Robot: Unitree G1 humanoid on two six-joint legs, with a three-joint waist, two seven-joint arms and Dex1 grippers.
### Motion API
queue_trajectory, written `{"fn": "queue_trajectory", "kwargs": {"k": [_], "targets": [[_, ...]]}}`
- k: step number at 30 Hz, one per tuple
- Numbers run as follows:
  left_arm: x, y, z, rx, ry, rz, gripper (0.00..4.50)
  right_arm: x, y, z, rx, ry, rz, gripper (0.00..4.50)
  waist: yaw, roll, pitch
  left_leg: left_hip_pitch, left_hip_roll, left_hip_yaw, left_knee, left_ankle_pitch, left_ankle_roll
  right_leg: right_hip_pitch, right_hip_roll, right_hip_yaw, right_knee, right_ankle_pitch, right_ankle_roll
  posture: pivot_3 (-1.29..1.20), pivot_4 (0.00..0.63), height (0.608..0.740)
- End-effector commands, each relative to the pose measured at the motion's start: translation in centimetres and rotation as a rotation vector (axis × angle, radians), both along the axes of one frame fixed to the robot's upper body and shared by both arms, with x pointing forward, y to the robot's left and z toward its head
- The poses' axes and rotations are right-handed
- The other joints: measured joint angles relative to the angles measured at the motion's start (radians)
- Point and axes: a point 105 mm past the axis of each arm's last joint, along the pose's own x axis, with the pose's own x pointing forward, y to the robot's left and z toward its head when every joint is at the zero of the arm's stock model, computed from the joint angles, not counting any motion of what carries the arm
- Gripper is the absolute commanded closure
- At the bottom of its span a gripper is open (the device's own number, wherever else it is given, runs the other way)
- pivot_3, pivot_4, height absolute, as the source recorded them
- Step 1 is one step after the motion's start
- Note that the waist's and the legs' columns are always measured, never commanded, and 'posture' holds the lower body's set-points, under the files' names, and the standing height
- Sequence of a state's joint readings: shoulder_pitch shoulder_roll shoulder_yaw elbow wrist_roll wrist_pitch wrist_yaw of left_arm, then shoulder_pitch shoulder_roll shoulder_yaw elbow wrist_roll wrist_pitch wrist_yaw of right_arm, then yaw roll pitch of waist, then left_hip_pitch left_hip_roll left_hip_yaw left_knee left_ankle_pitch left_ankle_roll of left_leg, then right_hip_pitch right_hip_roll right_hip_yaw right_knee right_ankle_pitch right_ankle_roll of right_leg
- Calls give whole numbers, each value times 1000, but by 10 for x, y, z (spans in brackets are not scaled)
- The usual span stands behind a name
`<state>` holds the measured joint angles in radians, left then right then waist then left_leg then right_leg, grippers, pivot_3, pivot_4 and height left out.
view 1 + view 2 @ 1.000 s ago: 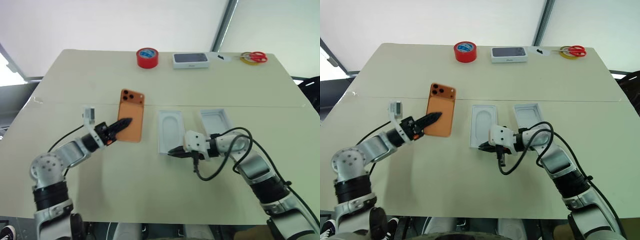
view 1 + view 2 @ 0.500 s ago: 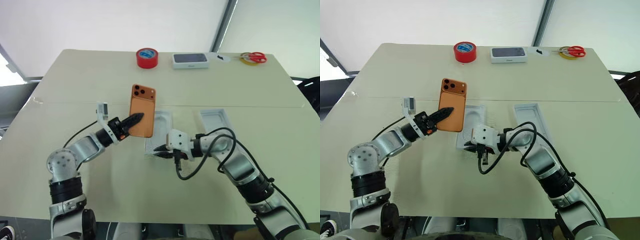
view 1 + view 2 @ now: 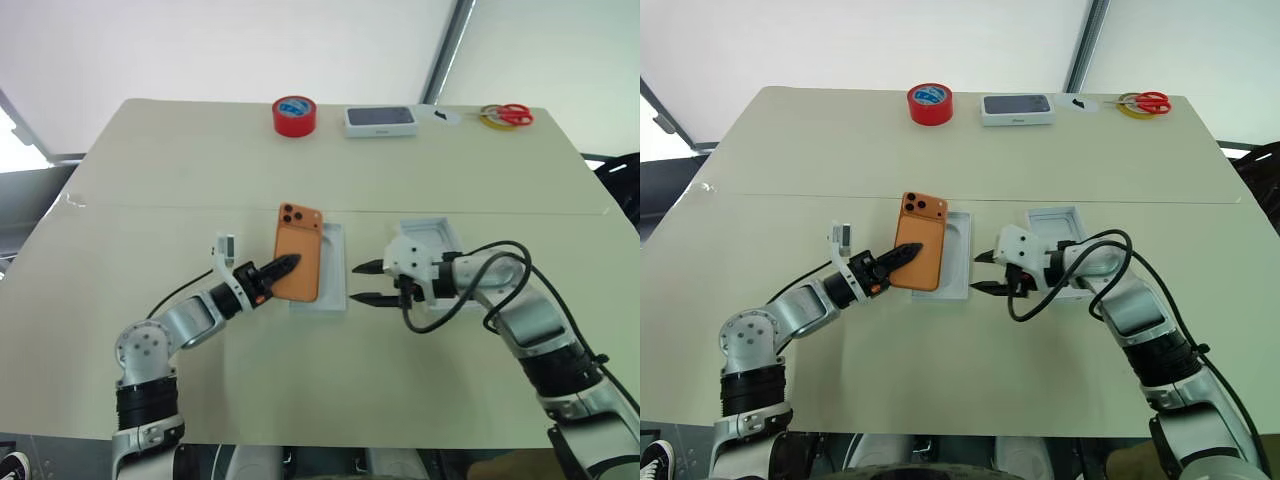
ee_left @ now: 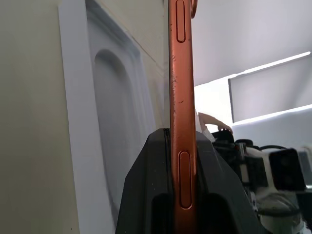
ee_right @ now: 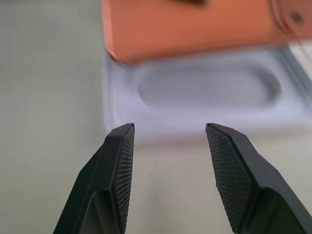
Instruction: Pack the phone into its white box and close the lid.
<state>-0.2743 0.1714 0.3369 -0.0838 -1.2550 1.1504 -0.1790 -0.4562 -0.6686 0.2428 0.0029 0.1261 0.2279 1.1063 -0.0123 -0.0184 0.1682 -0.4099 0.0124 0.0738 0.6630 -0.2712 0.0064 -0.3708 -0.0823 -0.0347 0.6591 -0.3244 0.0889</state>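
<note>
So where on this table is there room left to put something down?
The near edge and left side are bare, as is the band between the red tape and the phone. Mid-table is crowded around the white box, and the far edge holds small items.

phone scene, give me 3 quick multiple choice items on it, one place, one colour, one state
1. Where is the phone?
A. held over the white tray
B. beside the scissors
C. flat at the table's near edge

2. What colour is the tape roll at the far edge?
A. blue
B. red
C. yellow

3. How is the right tool?
A. shut on the phone
B. shut on a cable
C. open, holding nothing

Answers:
1 A, the left tool grips it above the tray.
2 B, its outer ring is red.
3 C, the fingers stand apart with bare table between them.
</note>
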Motion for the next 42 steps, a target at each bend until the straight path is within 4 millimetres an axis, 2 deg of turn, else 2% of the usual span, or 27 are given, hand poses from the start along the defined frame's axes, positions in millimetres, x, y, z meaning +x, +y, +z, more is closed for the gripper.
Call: {"fn": "queue_trajectory", "kwargs": {"k": [1, 10, 11, 13, 14, 15, 20, 24, 26, 29, 34, 39, 40, 41, 42], "targets": [[-1, -8, 12, -27, -40, -23, 4500, 11, -5, 11, -16, -90, 18, 2092, 0, 0, 0, 0, 0, 0, 0, 0, 0, 0, 0, 0, 0, 0, 0, 0, 150, 730], [0, -17, 2, -20, -2, -26, 4500, 16, 7, 14, 31, -120, 29, 2092, 4, 0, 0, 0, 1, 0, 1, 0, 0, 1, 1, 0, 0, 0, 0, 0, 150, 730], [-1, -20, 3, -32, -3, -41, 3465, 16, 8, 14, 33, -120, 28, 2023, 4, 0, 0, 0, 1, 0, 2, 0, 0, 1, 1, 0, 0, 0, 0, 0, 150, 730], [-1, -23, 5, -19, -14, -49, 2698, 15, 9, 13, 33, -121, 28, 2023, 3, 0, 0, 0, 1, 0, 2, 0, 0, 1, 1, 0, 0, 0, 0, 0, 150, 730], [0, -23, 6, -9, -16, -42, 2100, 15, 10, 13, 35, -119, 30, 2023, 3, 0, 0, 0, 1, 0, 2, 0, 0, 1, 1, 0, 0, 0, 0, 0, 150, 730], [1, -24, 7, -6, -16, -41, 1713, 14, 10, 13, 37, -117, 32, 2023, 3, 0, 0, 0, 1, 0, 2, 0, 0, 2, 1, 0, 0, 0, 0, 0, 150, 730], [0, -27, 14, 23, -41, -57, 1713, 15, 12, 13, 43, -117, 29, 2023, 2, 0, 0, 1, 1, 0, 1, 0, 0, 2, 1, 0, 0, 0, 0, 0, 150, 730], [-10, -24, 16, 88, -76, -76, 1713, 19, 11, 12, 40, -123, 18, 2023, 0, 0, 0, 1, 1, 0, 1, 0, 0, 2, 1, 0, 0, 0, 0, 0, 150, 730], [-11, -17, 18, 100, -92, -61, 1713, 19, 12, 13, 48, -124, 19, 2023, 0, 0, 0, 1, 1, 0, 1, 0, 0, 2, 1, 0, 0, 0, 0, 0, 150, 730], [-4, 0, 21, 166, -130, 14, 1713, 19, 15, 12, 48, -124, 21, 2023, 2, 0, 0, 1, 1, 0, 1, 0, 0, 2, 1, 0, 0, 0, 0, 0, 150, 730], [0, 15, 24, 243, -173, 67, 1713, 20, 16, 11, 45, -127, 19, 2023, 2, 0, 0, 1, 1, 0, 1, 0, 0, 2, 1, 0, 0, 0, 0, 0, 150, 730], [2, 27, 15, 367, -220, 86, 1713, 25, 15, 11, 35, -140, 1, 2023, -1, 0, 0, 1, 1, 0, 1, 0, 0, 1, 1, 0, 0, 0, 0, 0, 150, 730], [5, 31, 9, 462, -243, 101, 1713, 30, 13, 12, 22, -164, -14, 2023, 0, 0, 0, 1, 1, 0, 1, 0, 0, 1, 1, 0, 0, 0, 0, 0, 150, 730], [11, 34, 6, 564, -300, 116, 2256, 32, 12, 11, 4, -180, -13, 2582, 0, 0, 0, 1, 1, 0, 1, 0, 0, 1, 1, 0, 0, 0, 0, 0, 150, 730], [16, 36, 4, 628, -335, 134, 2598, 33, 12, 10, -9, -191, -14, 2970, 1, 1, 0, 1, 0, 0, 1, 0, 0, 1, 1, 0, 0, 0, 0, 0, 150, 730]]}}
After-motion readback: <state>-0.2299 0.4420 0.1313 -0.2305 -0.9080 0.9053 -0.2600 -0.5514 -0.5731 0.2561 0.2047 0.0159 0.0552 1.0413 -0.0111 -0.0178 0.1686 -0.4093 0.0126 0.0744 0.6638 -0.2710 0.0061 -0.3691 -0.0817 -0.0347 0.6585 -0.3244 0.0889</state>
